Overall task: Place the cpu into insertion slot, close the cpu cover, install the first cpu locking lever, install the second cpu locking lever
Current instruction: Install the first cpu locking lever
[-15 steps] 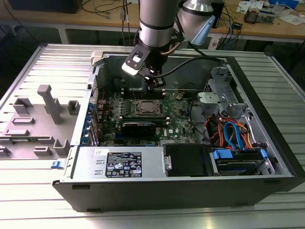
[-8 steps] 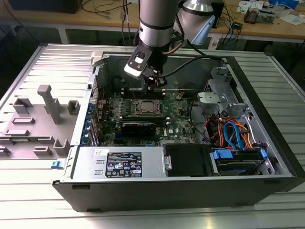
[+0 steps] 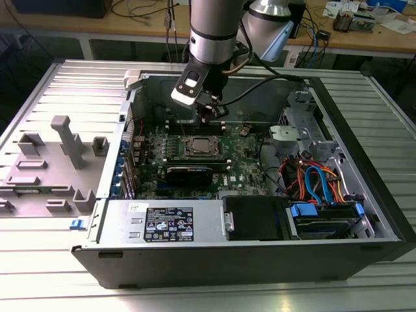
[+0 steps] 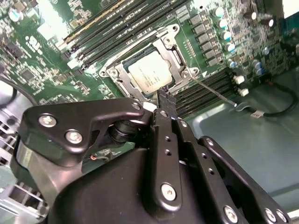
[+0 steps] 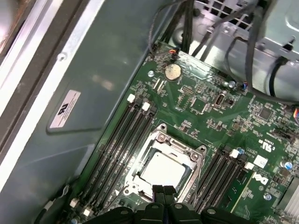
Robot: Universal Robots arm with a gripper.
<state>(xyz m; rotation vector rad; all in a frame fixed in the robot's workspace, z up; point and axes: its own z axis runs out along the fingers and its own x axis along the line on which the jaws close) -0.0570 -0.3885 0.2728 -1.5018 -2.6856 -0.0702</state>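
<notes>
The cpu (image 5: 163, 170) lies flat in the insertion slot (image 5: 160, 135). Its silver-grey top shows through the window of the cpu cover (image 5: 174, 148), which looks folded down over it. The first two steps therefore appear done, and the work in hand is judged to be the levers. In the second wrist view a thin wire locking lever (image 4: 212, 91) sticks out sideways from the socket's corner, its hooked end over bare case metal, apparently not latched. Whether the other lever is down cannot be told.

The gripper (image 5: 164, 190) hangs right at the socket's edge with its two fingers pressed together and nothing between them. Whether the tips touch the frame cannot be told. Seating a lever would seem to call for a push on the slim wire itself, down and sideways under its catch. The tips would need to keep off the chip and off the memory slots (image 5: 124, 140) that flank the socket on both sides.

Around the socket spreads the green board (image 5: 210, 109), lying at the bottom of an open computer case (image 3: 260, 263). Beside the board sit a silver power supply (image 3: 166, 221) and a tangle of orange and blue cables (image 3: 318, 179). The case rests on a slatted metal table (image 3: 84, 81), with grey fixtures (image 3: 65, 140) at the exterior view's left and a wooden bench (image 3: 364, 36) behind.
</notes>
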